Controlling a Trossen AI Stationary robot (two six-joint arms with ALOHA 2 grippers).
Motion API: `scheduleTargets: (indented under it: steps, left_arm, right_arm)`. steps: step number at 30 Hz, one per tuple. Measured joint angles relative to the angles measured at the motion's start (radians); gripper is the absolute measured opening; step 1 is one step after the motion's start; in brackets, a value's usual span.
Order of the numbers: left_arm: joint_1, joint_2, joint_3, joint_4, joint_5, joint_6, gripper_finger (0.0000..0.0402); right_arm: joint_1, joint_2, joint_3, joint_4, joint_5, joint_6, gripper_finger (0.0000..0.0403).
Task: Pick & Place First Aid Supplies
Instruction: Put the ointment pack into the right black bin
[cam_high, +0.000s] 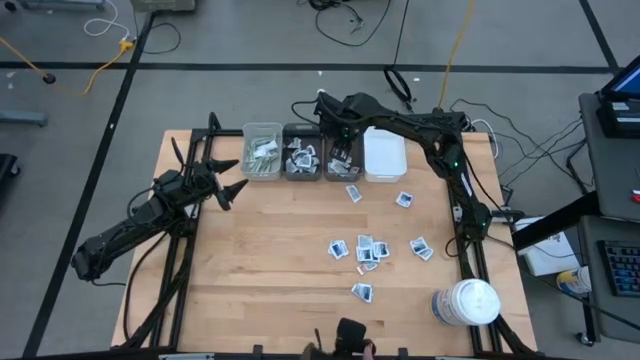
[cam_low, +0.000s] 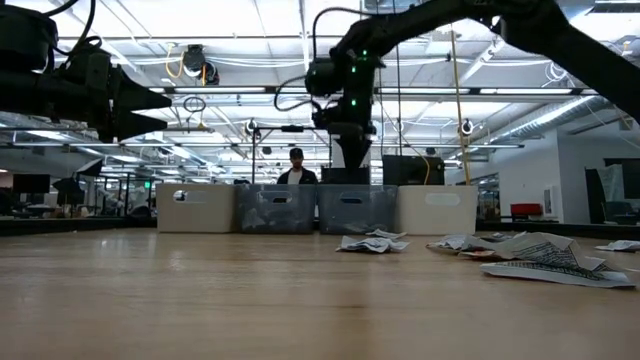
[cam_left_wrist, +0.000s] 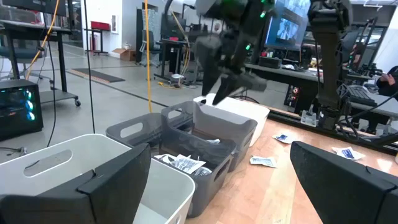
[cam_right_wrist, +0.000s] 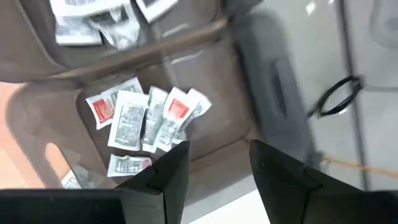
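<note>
Several first aid supplies lie loose on the wooden table, among them white sachets (cam_high: 365, 247) with dark print near the middle and one (cam_high: 354, 193) closer to the bins. More sachets (cam_right_wrist: 146, 118), some with red print, lie in the second grey bin (cam_high: 342, 157). My right gripper (cam_right_wrist: 217, 165) hangs open above that bin (cam_low: 350, 150), fingers pointing steeply down, nothing between them. My left gripper (cam_high: 225, 182) waits open at the table's left, held level above the surface (cam_left_wrist: 221, 152).
A row of bins stands along the far edge: a pale one (cam_high: 262, 150) with wrapped strips, two grey ones, and a white one (cam_high: 385, 155). A large white jar (cam_high: 466, 302) stands at the near right corner. A person (cam_low: 296, 170) stands far behind the table.
</note>
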Motion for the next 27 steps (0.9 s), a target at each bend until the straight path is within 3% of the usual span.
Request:
scheduleTargets:
  steps: [13,27]
  left_arm:
    - [0.000,0.000,0.000,0.000,0.000,0.000,0.0392]
    - [0.000,0.000,0.000,0.000,0.000,0.000,0.0392]
  right_arm:
    - [0.086,-0.152,0.001,0.041,0.017,-0.019,0.0160]
    - [0.116,-0.173,0.001,0.022,0.015,-0.027,0.0155]
